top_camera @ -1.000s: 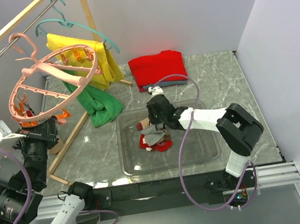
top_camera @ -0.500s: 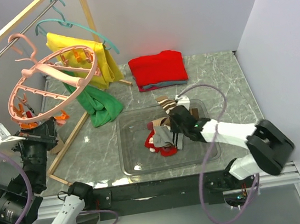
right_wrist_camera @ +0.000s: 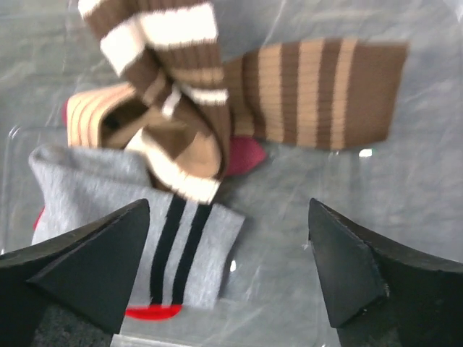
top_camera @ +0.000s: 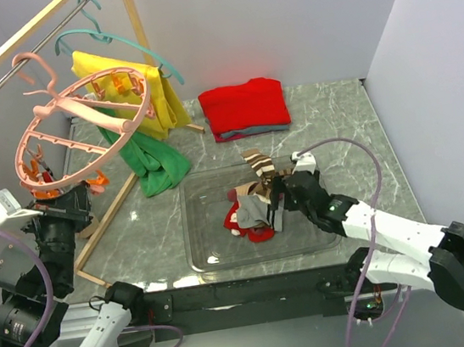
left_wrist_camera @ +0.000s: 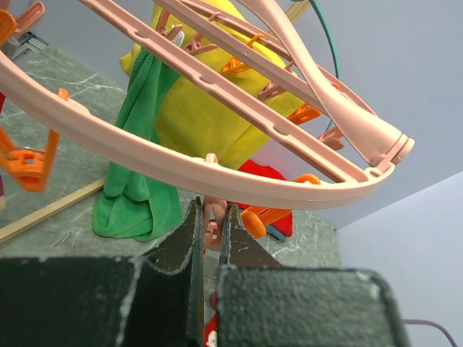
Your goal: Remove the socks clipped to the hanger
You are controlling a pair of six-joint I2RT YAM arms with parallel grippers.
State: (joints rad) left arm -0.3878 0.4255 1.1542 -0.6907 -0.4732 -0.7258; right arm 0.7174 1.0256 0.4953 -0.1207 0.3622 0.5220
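Note:
The pink ring hanger (top_camera: 81, 135) hangs tilted from the rail at the upper left. Its rim (left_wrist_camera: 181, 170) crosses the left wrist view. My left gripper (top_camera: 72, 208) sits under the ring's near edge, and its jaws (left_wrist_camera: 212, 210) are shut on a small pink clip (left_wrist_camera: 210, 230). The socks (top_camera: 252, 212) lie heaped in the clear tray (top_camera: 213, 257). Among them are a brown sock with tan stripes (right_wrist_camera: 325, 94), a brown-and-white one (right_wrist_camera: 173, 123) and a grey one with black stripes (right_wrist_camera: 177, 249). My right gripper (top_camera: 276, 198) hovers over the heap, open (right_wrist_camera: 228, 204) and holding nothing.
A folded red garment (top_camera: 245, 108) lies behind the tray. A yellow shirt (top_camera: 153, 94) on a teal coat hanger (top_camera: 111, 37) and a green cloth (top_camera: 155, 162) hang from the wooden rack (top_camera: 137, 23). The rack's foot bar (top_camera: 113, 210) runs along the table on the left.
My right gripper opened wide and let the brown striped sock drop onto the heap in the tray. That arm drew back to the right. The left gripper and the hanger stayed put.

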